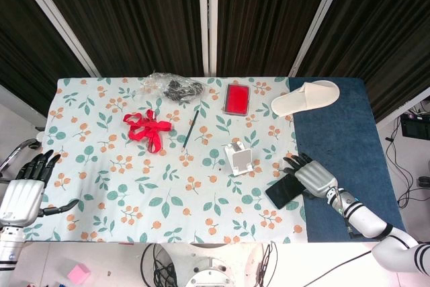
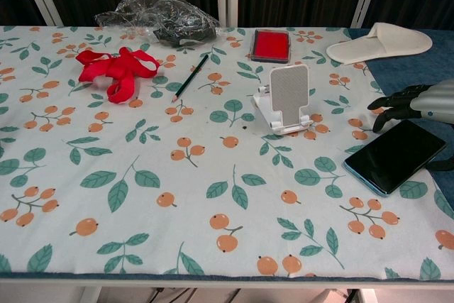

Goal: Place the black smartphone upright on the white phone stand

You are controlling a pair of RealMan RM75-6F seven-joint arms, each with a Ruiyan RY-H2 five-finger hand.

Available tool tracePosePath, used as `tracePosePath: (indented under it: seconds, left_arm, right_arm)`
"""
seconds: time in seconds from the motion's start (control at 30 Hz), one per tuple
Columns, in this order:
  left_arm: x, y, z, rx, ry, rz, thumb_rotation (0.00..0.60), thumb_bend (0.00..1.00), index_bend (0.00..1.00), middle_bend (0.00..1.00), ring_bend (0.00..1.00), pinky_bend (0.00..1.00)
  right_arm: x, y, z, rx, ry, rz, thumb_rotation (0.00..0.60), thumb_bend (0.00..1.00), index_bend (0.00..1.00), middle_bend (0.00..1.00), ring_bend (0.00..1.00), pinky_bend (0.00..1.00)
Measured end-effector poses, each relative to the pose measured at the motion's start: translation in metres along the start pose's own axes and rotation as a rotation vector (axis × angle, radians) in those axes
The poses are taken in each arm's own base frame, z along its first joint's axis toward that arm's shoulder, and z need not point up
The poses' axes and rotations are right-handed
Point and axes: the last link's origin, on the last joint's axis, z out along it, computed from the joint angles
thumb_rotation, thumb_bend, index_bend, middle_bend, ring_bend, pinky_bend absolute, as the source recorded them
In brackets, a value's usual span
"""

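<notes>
Smartphone (image 2: 396,155) lies right of the stand (image 2: 283,100), before the slipper (image 2: 378,42).

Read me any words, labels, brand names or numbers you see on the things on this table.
None can be read.
Black smartphone: screen dark, no text.
White phone stand: no marking visible.
Red case: plain red face.
Pencil: any print too small to read.
</notes>
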Motion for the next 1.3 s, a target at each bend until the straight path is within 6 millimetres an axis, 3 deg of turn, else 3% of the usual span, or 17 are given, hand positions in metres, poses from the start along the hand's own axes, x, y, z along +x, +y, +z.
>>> tracePosePath:
  seconds: [0.17,0.4,0.63,0.73,1.03,1.3]
  left_arm:
    - [0.000,-0.001,-0.001,0.002,0.000,0.001,0.251,0.02,0.02,0.02,0.03,0.16]
    - [-0.001,-0.002,-0.002,0.008,-0.002,-0.002,0.251,0.02,0.02,0.02,0.03,0.16]
    - [-0.003,-0.003,-0.003,0.010,-0.006,-0.005,0.253,0.02,0.02,0.02,0.03,0.16]
    - [-0.003,-0.003,-0.003,0.013,-0.011,-0.007,0.254,0.02,0.02,0.02,0.03,0.16]
    - [-0.007,-0.002,-0.003,0.013,-0.025,-0.010,0.260,0.02,0.02,0.02,0.03,0.16]
    - [-0.009,-0.004,-0.004,0.021,-0.029,-0.018,0.261,0.03,0.02,0.02,0.03,0.16]
  right_arm:
    - [0.000,0.000,-0.001,-0.004,0.002,0.005,0.600,0.17,0.33,0.00,0.00,0.00]
    - [-0.001,0.001,-0.003,-0.013,0.002,0.015,0.600,0.19,0.58,0.01,0.00,0.00]
    - [-0.001,0.001,-0.008,-0.020,0.007,0.031,0.600,0.21,0.67,0.14,0.00,0.00]
    - [-0.002,0.000,-0.009,-0.014,0.008,0.030,0.600,0.21,0.69,0.17,0.02,0.03]
    - [0.002,-0.002,-0.013,-0.012,0.040,0.031,0.600,0.24,0.69,0.32,0.27,0.08]
    - [0.005,-0.002,-0.015,-0.016,0.067,0.056,0.600,0.28,0.71,0.40,0.37,0.13]
